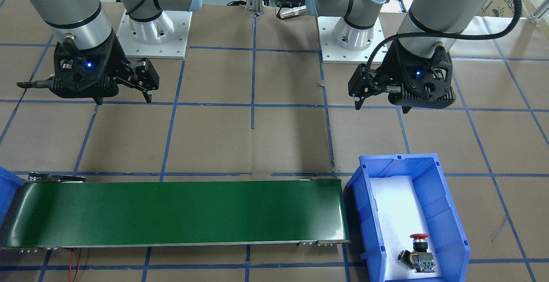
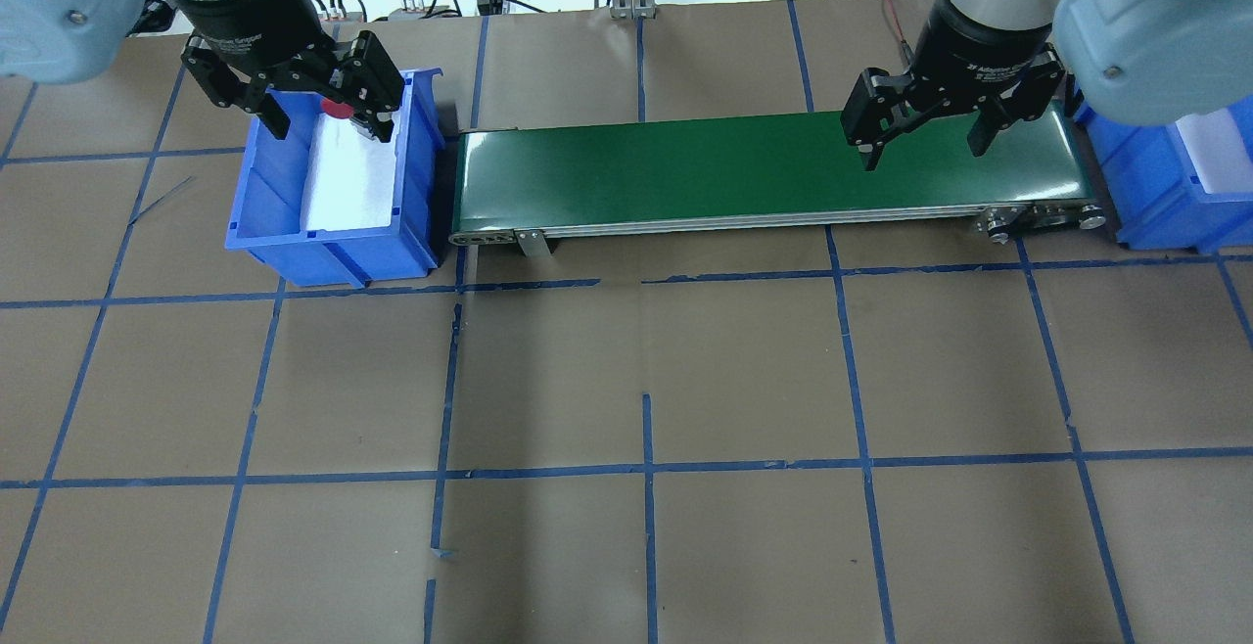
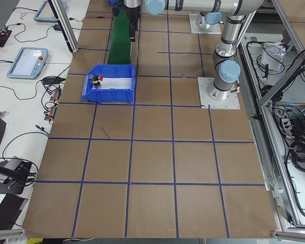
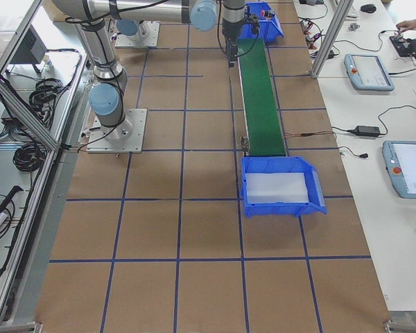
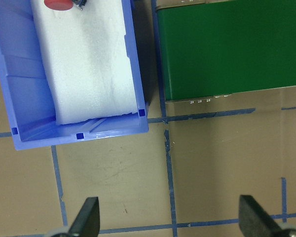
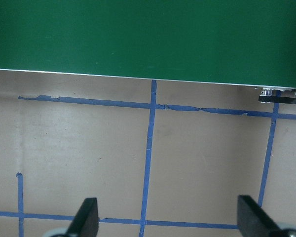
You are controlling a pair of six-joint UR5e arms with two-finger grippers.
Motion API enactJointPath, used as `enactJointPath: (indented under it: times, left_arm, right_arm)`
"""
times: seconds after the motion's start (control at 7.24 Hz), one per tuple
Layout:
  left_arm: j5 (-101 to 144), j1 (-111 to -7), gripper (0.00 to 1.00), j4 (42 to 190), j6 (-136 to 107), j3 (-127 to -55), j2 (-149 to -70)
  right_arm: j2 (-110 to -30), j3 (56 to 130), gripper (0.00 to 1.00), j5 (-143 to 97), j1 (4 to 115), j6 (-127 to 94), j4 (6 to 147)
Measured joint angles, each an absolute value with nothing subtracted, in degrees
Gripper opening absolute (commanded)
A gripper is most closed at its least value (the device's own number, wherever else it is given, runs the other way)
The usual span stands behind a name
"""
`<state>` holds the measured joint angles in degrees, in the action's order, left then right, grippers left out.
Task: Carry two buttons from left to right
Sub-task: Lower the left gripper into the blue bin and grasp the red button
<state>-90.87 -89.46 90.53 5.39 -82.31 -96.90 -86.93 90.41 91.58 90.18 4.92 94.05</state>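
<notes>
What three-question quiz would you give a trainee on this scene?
1. True or false: the red button sits on the belt.
2. The left gripper is: A open and empty, B shut on a button, C out of view.
3. How many buttons are in the bin? ____
Key: 1 false; 2 A; 3 one.

Both arms hang raised, left pincer (image 2: 328, 123) and right pincer (image 2: 923, 142) spread wide.
</notes>
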Motion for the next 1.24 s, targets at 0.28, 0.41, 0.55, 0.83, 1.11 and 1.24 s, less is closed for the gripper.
enactJointPath:
  times: [0.28,0.41,0.55,0.83,1.11,1.24]
  left_arm:
    - [-90.81,-89.47,1.00,90.19,5.41,-82.27,-97.12]
    - [-90.82,-89.47,1.00,90.02,5.52,-82.27,-97.15]
    - [-90.81,-89.47,1.00,89.93,5.57,-82.28,-97.29]
    - [-90.97,-89.46,1.00,89.86,5.64,-82.29,-97.48]
    - [-91.53,-88.88,1.00,89.84,5.65,-82.14,-98.03]
    - [-91.75,-88.01,1.00,89.64,5.45,-81.77,-99.25]
  right_arm:
    - [-86.97,90.44,1.00,91.58,90.18,4.92,94.04]
    - [-87.00,90.44,1.00,91.58,90.18,4.92,94.04]
    - [-86.99,90.44,1.00,91.58,90.18,4.92,94.04]
    - [-86.94,90.44,1.00,91.58,90.18,4.92,94.01]
    - [-86.93,90.44,1.00,91.58,90.17,4.92,93.98]
    - [-86.92,90.44,1.00,91.58,90.17,4.92,93.96]
